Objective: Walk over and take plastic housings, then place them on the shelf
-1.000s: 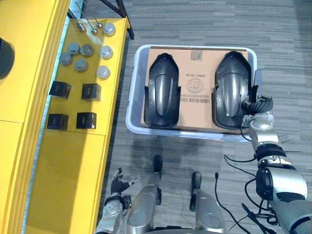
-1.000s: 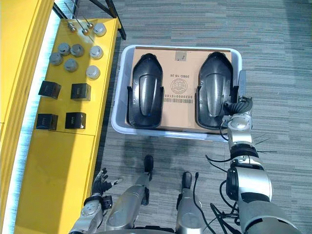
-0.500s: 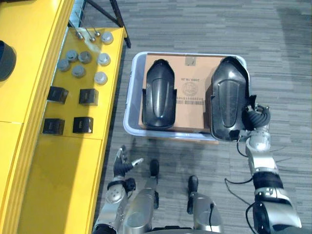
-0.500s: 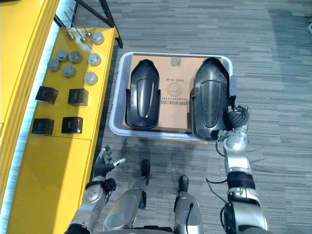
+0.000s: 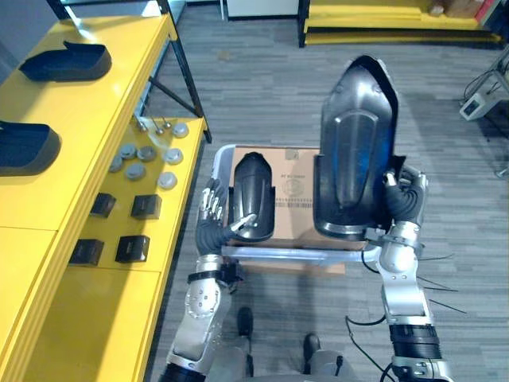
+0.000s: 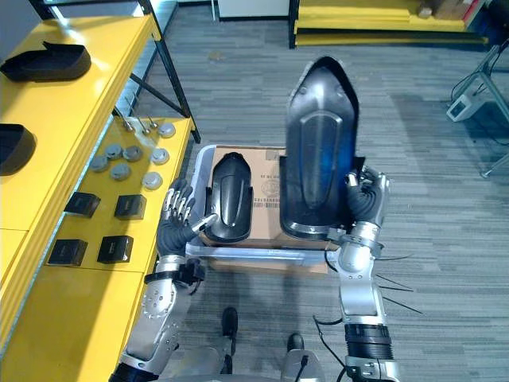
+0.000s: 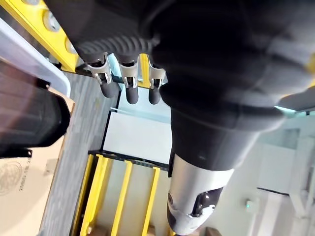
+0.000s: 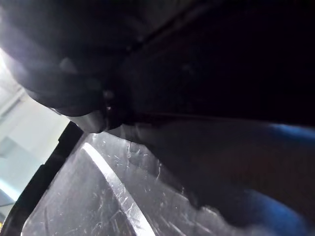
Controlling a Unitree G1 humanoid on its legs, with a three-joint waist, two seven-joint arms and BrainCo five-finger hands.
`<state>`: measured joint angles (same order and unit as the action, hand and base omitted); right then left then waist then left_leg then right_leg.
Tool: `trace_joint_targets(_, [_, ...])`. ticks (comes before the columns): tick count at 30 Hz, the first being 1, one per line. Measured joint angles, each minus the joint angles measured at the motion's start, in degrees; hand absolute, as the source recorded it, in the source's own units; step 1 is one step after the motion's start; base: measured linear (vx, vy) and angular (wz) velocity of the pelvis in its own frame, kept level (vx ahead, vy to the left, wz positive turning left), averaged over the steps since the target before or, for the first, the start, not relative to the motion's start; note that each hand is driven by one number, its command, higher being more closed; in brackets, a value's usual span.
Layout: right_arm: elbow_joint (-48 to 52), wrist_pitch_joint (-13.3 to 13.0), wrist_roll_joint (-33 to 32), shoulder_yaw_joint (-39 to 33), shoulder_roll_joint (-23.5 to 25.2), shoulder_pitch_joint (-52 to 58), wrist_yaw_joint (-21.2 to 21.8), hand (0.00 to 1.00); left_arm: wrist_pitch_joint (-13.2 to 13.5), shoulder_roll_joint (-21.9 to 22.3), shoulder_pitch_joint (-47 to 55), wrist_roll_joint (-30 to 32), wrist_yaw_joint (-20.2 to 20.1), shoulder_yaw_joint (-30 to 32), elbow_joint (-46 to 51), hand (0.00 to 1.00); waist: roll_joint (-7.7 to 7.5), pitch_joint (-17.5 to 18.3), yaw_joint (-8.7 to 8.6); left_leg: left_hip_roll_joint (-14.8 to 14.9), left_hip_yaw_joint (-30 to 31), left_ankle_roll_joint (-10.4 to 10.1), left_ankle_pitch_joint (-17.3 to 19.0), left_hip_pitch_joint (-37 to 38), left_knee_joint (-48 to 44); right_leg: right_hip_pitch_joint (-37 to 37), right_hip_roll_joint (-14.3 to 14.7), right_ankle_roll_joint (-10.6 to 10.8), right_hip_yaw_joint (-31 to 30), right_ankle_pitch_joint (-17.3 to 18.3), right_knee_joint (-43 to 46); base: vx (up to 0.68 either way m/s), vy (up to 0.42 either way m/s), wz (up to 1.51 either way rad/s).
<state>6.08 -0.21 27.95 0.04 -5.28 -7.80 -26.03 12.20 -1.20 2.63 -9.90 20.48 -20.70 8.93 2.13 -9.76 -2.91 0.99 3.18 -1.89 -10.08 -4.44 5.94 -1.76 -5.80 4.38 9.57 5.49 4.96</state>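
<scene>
**Held housing** [image 5: 355, 151]: black plastic shell, upright, pointed end up. It hangs over the right half of the bin [image 5: 294, 255], clear of the cardboard sheet [image 5: 293, 185] inside.

**R. hand** [image 5: 404, 199]: fingers clenched round the held housing's lower right edge.

**Second housing** [image 5: 253, 208]: same type. Lies flat on the cardboard sheet in the left half of the bin, close to the left wall.

**L. hand** [image 5: 213, 223]: at the bin's front left corner. Fingers straight and spread, grasping nothing. Thumb reaches over the second housing's near left edge; can't tell if it touches.

**Shelf** [image 5: 103, 103]: yellow, stands left of the bin.
- Top level: far shelf housing [image 5: 67, 62] and near shelf housing [image 5: 24, 150], well apart.
- Lower level, far end: cluster of grey round caps [image 5: 143, 155].
- Lower level, nearer the front edge: four small black boxes [image 5: 147, 207], laid out two by two.
</scene>
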Motion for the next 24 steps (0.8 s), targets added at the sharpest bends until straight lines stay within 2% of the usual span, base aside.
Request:
trace_joint_targets(5, [0.0,0.0,3.7,5.6,1.9,1.6,0.1,1.00,-1.3,0.0,-1.7,0.0,1.2,-3.3,-0.8,0.00,-0.08,1.8,0.24,0.0,-0.2,0.0,0.0,0.1,0.0,-0.1,0.0,0.2,-0.3,-0.7,-0.2,-0.05,0.010,-0.03])
trace_joint_targets(11, [0.1,-0.1,3.8,12.2,3.6,2.7,0.0,1.00,-3.3,0.0,-3.5,0.4,2.4,-7.0,-6.6,0.00,-0.47,3.9,0.40,0.0,-0.3,0.0,0.0,0.2,0.0,-0.2,0.0,0.3,-0.5,-0.9,-0.4,0.00,0.001,-0.01])
trace_joint_targets(15, [0.1,-0.1,3.8,12.6,3.8,3.8,-0.1,1.00,-3.7,0.0,-3.9,-1.0,3.3,-7.8,-7.7,0.00,-0.63,4.9,0.41,0.0,-0.4,0.0,0.0,0.2,0.0,-0.2,0.0,0.3,-0.6,-0.9,-0.5,0.00,0.000,0.00])
trace_joint_targets(16, [0.1,-0.1,3.7,13.0,3.8,4.0,-0.2,1.00,-3.7,0.0,-3.9,-1.6,3.4,-7.9,-8.2,1.00,-0.65,5.3,0.39,0.0,-0.5,0.0,0.0,0.2,0.0,-0.2,0.0,0.3,-0.6,-0.9,-0.6,0.00,0.000,0.00])
trace_joint_targets(20, [0.1,-0.1,3.6,14.4,3.4,4.1,-0.4,1.00,-3.7,-0.2,-4.0,-6.7,3.5,-8.2,-9.8,1.00,-0.65,5.6,0.34,0.1,-0.7,0.0,0.0,0.8,0.0,-0.8,0.1,0.2,-0.9,-1.0,-1.0,0.01,-0.013,-0.03])
trace_joint_targets(21, [0.1,-0.1,3.5,14.7,2.9,4.4,-0.5,0.00,-3.7,-0.3,-4.0,-8.7,3.5,-8.7,-10.3,1.00,-0.64,6.1,0.37,0.1,-0.7,0.0,0.0,0.9,0.0,-0.9,0.1,0.2,-0.9,-1.0,-1.1,0.00,0.000,0.00])
trace_joint_targets(24, [0.1,-0.1,1.6,15.8,2.2,4.7,-0.4,0.00,-3.7,-0.8,-4.0,-9.9,3.5,-9.0,-10.8,1.00,-0.67,6.9,0.44,0.1,-0.9,0.0,0.0,0.9,0.0,-0.9,0.1,0.2,-1.1,-1.0,-1.1,0.00,-0.005,-0.01])
